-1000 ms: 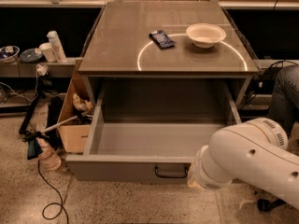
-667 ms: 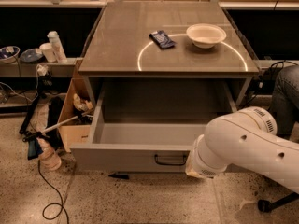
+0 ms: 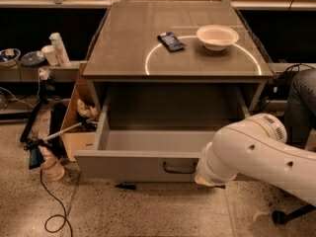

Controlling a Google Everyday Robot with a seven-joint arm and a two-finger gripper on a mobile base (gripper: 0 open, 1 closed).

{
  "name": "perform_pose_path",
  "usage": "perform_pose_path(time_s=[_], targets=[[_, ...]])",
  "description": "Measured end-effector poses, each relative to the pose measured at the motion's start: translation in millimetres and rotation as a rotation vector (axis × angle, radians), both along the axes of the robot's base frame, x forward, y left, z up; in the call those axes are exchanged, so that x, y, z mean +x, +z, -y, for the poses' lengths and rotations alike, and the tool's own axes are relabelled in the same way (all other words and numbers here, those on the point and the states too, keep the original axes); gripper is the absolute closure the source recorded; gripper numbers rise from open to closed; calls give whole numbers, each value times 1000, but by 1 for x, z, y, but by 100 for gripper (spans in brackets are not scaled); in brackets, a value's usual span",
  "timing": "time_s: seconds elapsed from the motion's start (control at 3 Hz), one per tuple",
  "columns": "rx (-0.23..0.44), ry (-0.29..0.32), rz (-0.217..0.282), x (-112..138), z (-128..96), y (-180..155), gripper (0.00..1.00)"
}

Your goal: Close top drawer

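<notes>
The top drawer (image 3: 128,166) is a wide grey metal drawer pulled out of the grey cabinet (image 3: 123,68), its inside empty. Its flat front carries a small dark loop handle (image 3: 178,169) right of centre. My white arm (image 3: 256,154) reaches in from the right, and its rounded end covers the drawer front's right part, just right of the handle. The gripper itself is hidden behind the arm and does not show.
On the cabinet top lie a white bowl (image 3: 217,36) and a dark blue packet (image 3: 171,41). A cardboard box (image 3: 79,117) with clutter and a spray bottle (image 3: 49,164) stand at the left. Cables trail on the speckled floor (image 3: 54,216). A person's leg (image 3: 301,102) is at the right.
My arm has moved forward with the drawer front. The drawer front sits a little further in than a second ago.
</notes>
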State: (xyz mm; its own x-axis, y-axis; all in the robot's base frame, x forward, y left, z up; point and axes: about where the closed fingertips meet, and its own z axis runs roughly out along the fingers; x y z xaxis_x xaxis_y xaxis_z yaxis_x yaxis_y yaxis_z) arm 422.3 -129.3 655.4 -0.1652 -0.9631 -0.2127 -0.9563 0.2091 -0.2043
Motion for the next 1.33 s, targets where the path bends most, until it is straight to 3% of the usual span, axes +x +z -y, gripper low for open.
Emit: perform_pose_path(time_s=[0.67,1.33], targets=[[-9,-5,16,9,3,-1,100],[-7,-13,55,32,4,-2,100]])
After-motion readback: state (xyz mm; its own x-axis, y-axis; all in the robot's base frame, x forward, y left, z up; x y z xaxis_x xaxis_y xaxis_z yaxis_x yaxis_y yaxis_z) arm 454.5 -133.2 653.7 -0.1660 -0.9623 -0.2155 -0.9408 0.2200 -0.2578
